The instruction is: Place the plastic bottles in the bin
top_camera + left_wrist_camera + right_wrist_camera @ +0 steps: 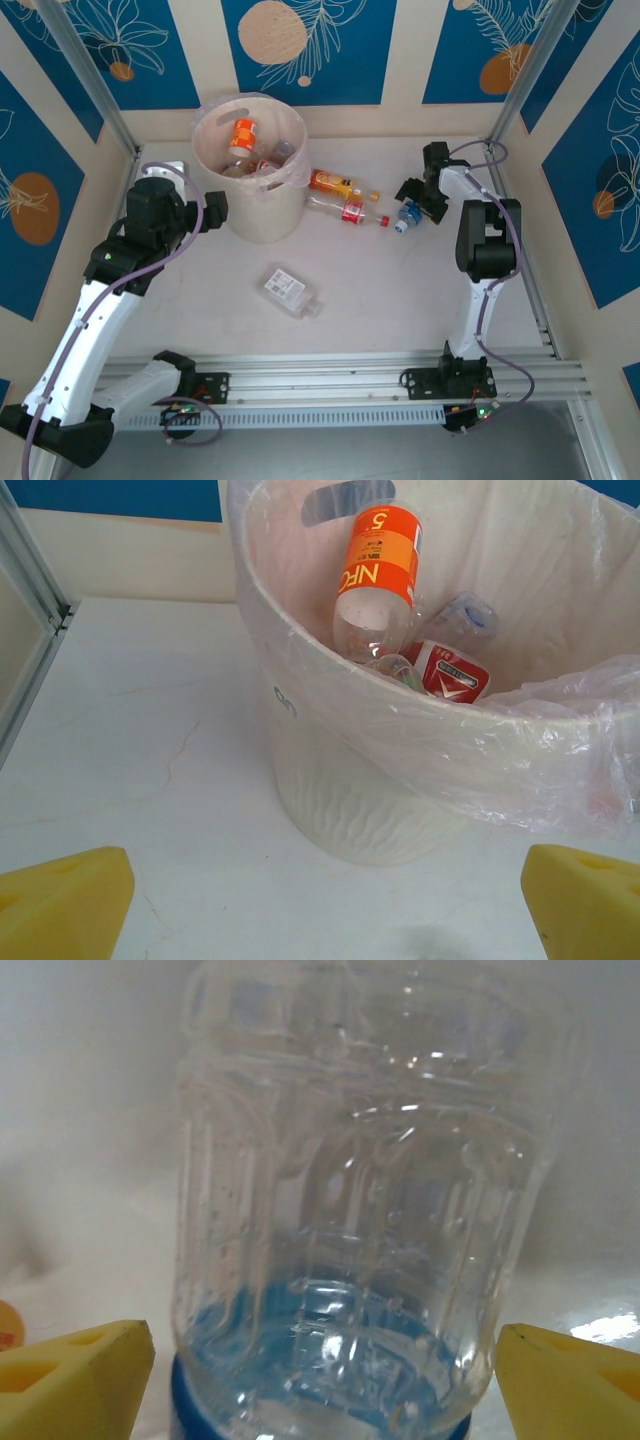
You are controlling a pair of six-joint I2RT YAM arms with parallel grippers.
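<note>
The bin stands at the back left with its clear liner; several plastic bottles lie inside, one orange-labelled. On the table lie an orange-labelled bottle, a red-labelled one and a white-labelled one. My right gripper is down over a clear bottle with a blue label. Its yellow fingers straddle this bottle with thin gaps, so the right gripper is open. My left gripper is open and empty, high beside the bin.
Metal frame posts and panel walls close in the table on three sides. An aluminium rail runs along the near edge. Bare tabletop lies between the white-labelled bottle and the right arm.
</note>
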